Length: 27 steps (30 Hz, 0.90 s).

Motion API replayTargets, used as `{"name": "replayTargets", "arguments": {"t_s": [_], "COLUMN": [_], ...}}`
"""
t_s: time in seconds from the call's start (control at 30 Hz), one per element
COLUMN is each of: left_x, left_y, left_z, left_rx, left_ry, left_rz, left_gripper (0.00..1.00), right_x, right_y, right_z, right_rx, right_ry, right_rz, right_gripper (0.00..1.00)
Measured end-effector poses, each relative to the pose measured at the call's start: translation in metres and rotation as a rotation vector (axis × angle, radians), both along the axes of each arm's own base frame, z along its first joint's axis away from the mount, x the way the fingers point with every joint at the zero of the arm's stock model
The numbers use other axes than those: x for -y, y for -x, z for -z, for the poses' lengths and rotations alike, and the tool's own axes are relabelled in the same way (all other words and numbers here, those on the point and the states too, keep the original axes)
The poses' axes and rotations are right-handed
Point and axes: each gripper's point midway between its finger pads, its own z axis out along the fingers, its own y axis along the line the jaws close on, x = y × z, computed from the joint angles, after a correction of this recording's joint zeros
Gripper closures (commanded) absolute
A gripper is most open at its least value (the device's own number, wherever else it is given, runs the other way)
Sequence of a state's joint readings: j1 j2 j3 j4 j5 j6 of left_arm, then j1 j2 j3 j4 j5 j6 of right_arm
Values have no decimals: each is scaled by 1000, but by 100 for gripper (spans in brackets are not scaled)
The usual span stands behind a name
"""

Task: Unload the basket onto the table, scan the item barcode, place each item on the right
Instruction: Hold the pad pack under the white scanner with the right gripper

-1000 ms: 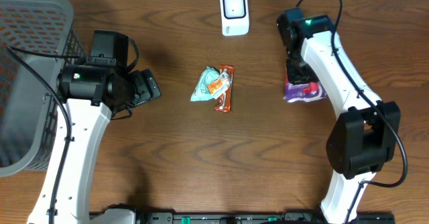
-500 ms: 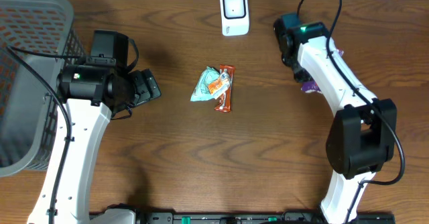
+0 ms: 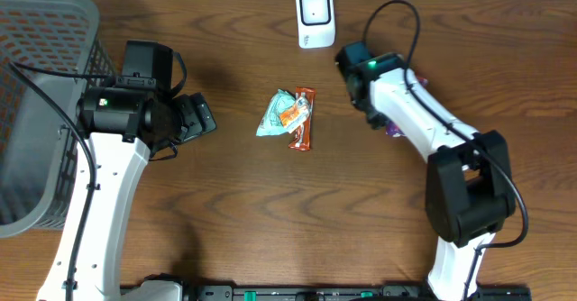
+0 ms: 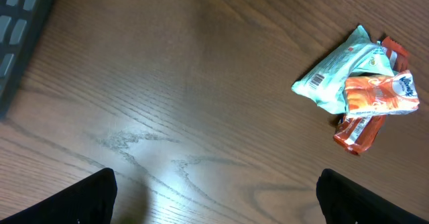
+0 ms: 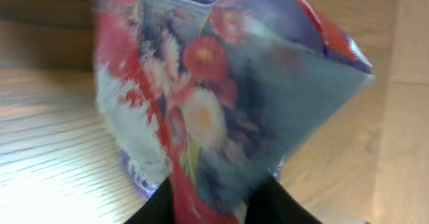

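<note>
Dark wood-grain table (image 3: 225, 211) seen from above, with a grey mesh basket (image 3: 36, 85) at its far left corner and a small white scanner (image 3: 315, 17) standing at the middle of the far edge.

The right arm (image 3: 424, 112) rises from its base at the near right, bends, and stretches diagonally up and to the left, so that its wrist ends just below and to the right of the scanner. The right gripper (image 5: 211, 200) has its two dark fingers close together, opening to let go of the lower edge of a purple packet (image 5: 221, 96) printed with red flowers. The packet fills the wrist camera's view and is blurred. From above, only a purple sliver of it shows beside the arm, near the scanner but not touching it.

The left arm (image 3: 108, 184) reaches up from the near left, its wrist turned toward the table's centre. The left gripper (image 3: 196, 118) is spread wide with nothing between its fingers (image 4: 94, 197).

At the table's centre lie a teal packet (image 4: 335, 80), an orange packet (image 4: 379, 93) and a red-brown bar (image 4: 358, 130), overlapping.
</note>
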<state>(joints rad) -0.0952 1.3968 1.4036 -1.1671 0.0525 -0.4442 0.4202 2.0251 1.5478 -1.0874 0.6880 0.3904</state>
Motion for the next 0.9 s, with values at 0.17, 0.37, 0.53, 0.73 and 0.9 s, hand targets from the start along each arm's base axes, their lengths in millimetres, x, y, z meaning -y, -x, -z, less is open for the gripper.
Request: {"name": "replayTargets", "arguments": {"t_s": [0.17, 0.37, 0.53, 0.73, 0.9], "left_x": [0, 0, 0, 0, 0], "left_y": [0, 0, 0, 0, 0], "left_z": [0, 0, 0, 0, 0], "left_rx": [0, 0, 0, 0, 0], "left_ry": [0, 0, 0, 0, 0], "left_rz": [0, 0, 0, 0, 0], "left_gripper": [5, 5, 5, 5, 5], "right_x": [-47, -97, -114, -102, -78], "right_y": [0, 8, -4, -18, -22], "right_z": [6, 2, -26, -41, -36], "right_rx": [22, -13, -3, -20, -71], "right_ry": [-85, -230, -362, -463, -568], "right_rz": [-85, -161, -154, -151, -100], "right_gripper": [49, 44, 23, 13, 8]}}
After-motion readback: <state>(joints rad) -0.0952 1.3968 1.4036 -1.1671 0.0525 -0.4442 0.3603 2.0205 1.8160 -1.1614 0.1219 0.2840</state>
